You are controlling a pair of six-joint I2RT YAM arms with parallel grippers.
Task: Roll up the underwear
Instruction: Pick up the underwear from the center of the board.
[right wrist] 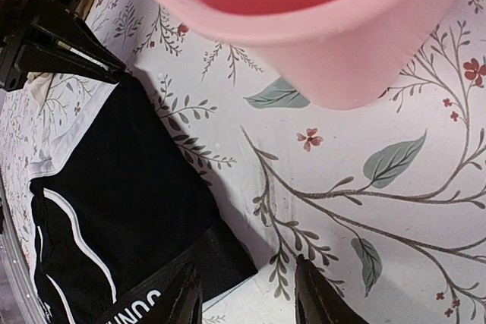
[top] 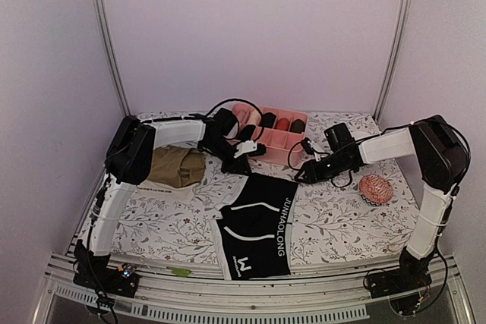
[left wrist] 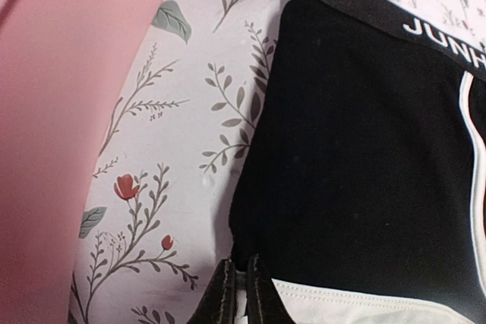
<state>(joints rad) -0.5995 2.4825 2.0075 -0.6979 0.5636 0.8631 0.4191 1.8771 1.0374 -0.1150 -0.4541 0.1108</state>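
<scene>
Black underwear [top: 257, 225] with white trim lies flat on the floral cloth, its lettered waistband toward the right. My left gripper [top: 238, 165] is shut on its far left corner; in the left wrist view [left wrist: 241, 294] the fingertips pinch the white hem of the underwear [left wrist: 364, 157]. My right gripper [top: 301, 174] is open just above the far right waistband corner [right wrist: 220, 259], straddling it in the right wrist view [right wrist: 247, 294]. An olive-brown pair [top: 176, 166] lies crumpled at the left.
A pink divided box [top: 298, 142] holding dark and red rolls stands behind both grippers, its wall close in the right wrist view [right wrist: 334, 43]. A red-and-white patterned ball [top: 375, 188] sits at the right. A small green scrap [top: 181, 271] lies at the front edge.
</scene>
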